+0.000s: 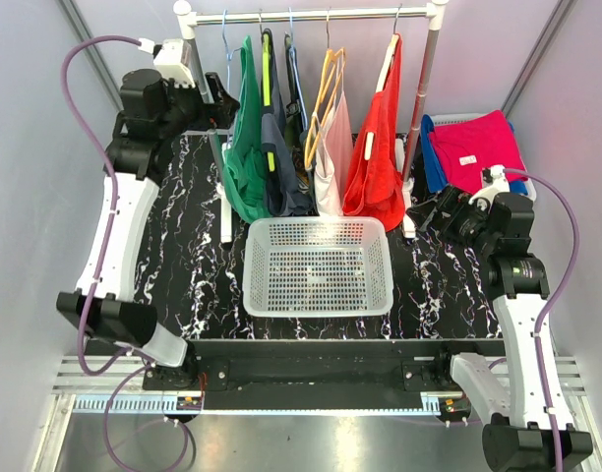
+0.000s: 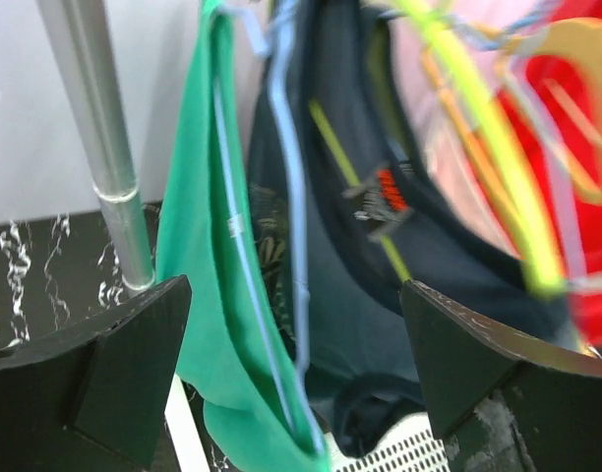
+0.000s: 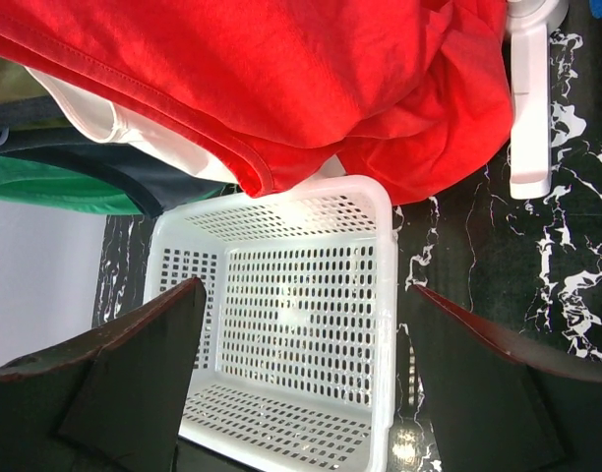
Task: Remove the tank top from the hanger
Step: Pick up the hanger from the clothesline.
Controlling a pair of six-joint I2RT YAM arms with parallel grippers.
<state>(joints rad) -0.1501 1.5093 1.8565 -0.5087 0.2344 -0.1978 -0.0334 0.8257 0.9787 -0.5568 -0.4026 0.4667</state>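
The left gripper (image 2: pixel 296 295) is spread wide and holds nothing, its fingers pointing along the rail (image 1: pixel 311 15) from the rack's left end. Straight ahead of it, just off the inner edge of its left finger (image 2: pixel 104 374), hangs the green tank top (image 2: pixel 208 246), threaded on a pale blue wire hanger (image 2: pixel 244 265). Its long axis runs top to bottom, the hem drooping toward the white basket (image 1: pixel 319 224) below the fingers.

This arm looks the nearer one, so I judge the grasp is its to make: closing on the green cloth low down and drawing it off the hanger. The rack post (image 2: pixel 104 147) stands close outside the left finger and could be bumped. Just beyond the green top, a dark navy garment (image 2: pixel 360 295) and a yellow hanger (image 2: pixel 478 147) crowd in, easy to pinch by mistake.

The right gripper (image 3: pixel 306 290) is likewise parted and unladen, with a red garment (image 3: pixel 281 69) above its fingers and the basket in front.
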